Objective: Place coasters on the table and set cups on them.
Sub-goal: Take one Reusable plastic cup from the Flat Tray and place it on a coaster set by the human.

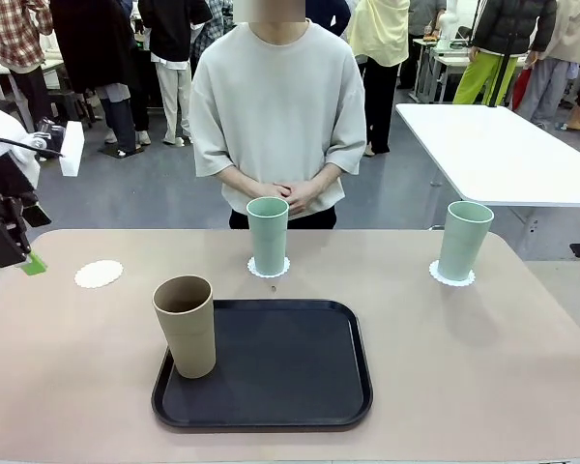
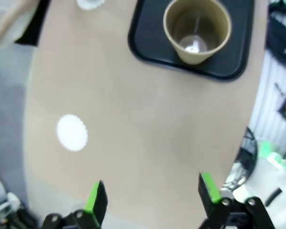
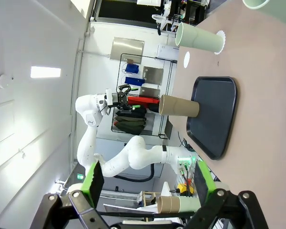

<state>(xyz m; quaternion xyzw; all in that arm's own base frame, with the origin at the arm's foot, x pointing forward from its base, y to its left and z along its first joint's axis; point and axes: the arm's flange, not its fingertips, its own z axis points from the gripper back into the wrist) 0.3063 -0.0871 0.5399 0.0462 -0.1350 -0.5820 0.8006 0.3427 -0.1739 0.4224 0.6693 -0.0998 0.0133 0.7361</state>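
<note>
Judging from how things lie, the last cup is the step in hand. Two mint cups (image 1: 268, 232) (image 1: 464, 239) stand on coasters (image 1: 269, 269) in the upper middle and upper right of the table (image 1: 483, 377). The tan cup (image 1: 185, 326) stands upright at the left edge of the tray (image 1: 280, 372) in the lower middle. The bare coaster (image 1: 99, 274) lies at the left, apart from the tray.

The next move probably calls for a side grasp on the tan cup and a lift clear of the tray's rim. The cup would then go down centred on the bare coaster without dragging the thin paper.

The left gripper (image 2: 152, 198) is the nearer one, hanging at the left edge of the front view. Its jaws are spread wide, holding and touching nothing; its wrist view has the bare coaster at middle left and the tan cup at the top. The right gripper (image 3: 148, 183) is likewise spread wide and empty, with the table along the right of its frame.

The person's hands (image 1: 285, 190) are clasped at the far side.
</note>
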